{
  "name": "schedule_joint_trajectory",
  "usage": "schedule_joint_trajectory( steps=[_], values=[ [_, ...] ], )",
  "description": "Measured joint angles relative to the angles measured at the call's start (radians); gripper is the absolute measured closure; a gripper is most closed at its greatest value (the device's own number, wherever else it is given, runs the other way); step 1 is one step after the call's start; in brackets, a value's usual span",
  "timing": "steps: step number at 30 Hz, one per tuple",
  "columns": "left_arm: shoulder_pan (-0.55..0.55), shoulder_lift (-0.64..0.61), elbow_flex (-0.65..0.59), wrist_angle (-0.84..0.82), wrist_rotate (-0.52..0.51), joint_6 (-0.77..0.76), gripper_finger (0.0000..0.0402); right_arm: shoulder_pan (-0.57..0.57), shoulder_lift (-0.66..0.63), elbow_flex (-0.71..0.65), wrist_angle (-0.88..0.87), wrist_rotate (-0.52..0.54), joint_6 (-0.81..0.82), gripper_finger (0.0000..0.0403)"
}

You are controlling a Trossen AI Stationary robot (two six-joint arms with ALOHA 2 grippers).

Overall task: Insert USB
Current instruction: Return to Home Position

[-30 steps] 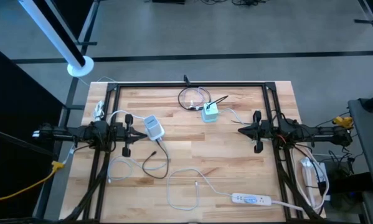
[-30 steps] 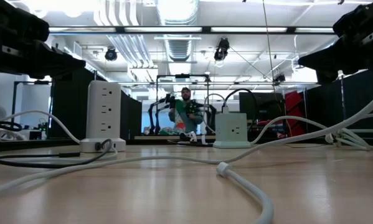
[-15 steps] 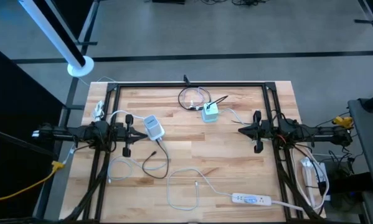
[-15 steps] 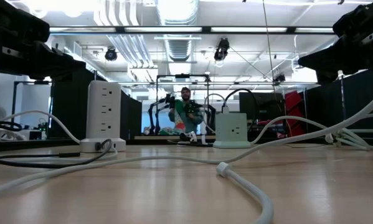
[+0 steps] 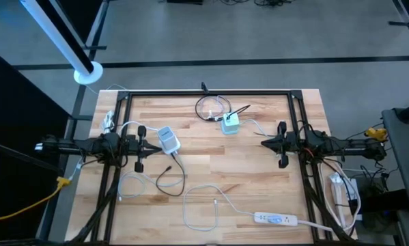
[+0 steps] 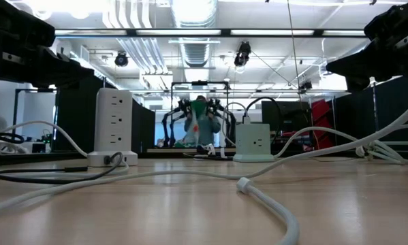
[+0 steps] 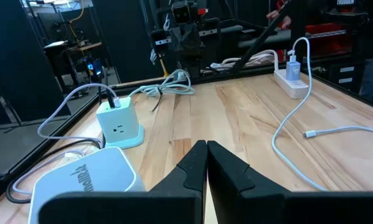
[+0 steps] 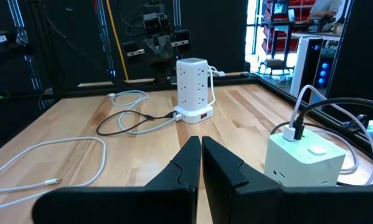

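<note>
- Nothing on the table [image 5: 259,178] is shifting since the earlier frames. Only the person [image 6: 202,122] far behind it in the low view is moving, now showing smeared where the figure was sharp before.
- The left gripper [image 5: 154,147] is staying level above the left half of the table, its fingers [image 7: 189,168] pressing together tip to tip and gripping nothing.
- The right gripper [image 5: 264,143] is holding the mirror pose over the right half, facing the left one, its fingers [image 8: 183,165] likewise lying closed and carrying nothing.
- The white tower outlet [image 5: 167,139] is standing just ahead of the left fingertips, slightly to their far-edge side and apart from them.
- The black cable [image 5: 166,176] is running from the tower's base and curling on the wood to the near side of the left fingertips.
- The green outlet cube [image 5: 230,124] is sitting between the two sets of fingertips, nearer the right ones and farther back, with a black plug and a pale cord going into it.
- The white USB cable [image 5: 203,205] is lying in a loose loop well to the near side of both grippers, its free plug resting on bare wood.
- The white power strip [image 5: 276,219] is lying flat near the front edge, well apart from the right fingertips, with a charger standing in it.
</note>
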Motion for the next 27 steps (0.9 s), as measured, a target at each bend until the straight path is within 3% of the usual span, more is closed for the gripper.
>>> schedule_joint_trajectory(
  steps=[27],
  values=[
    [0.000,0.010,0.000,0.000,0.000,0.000,0.0402,0.000,0.000,0.000,0.000,0.000,0.000,0.0403]
  ],
)
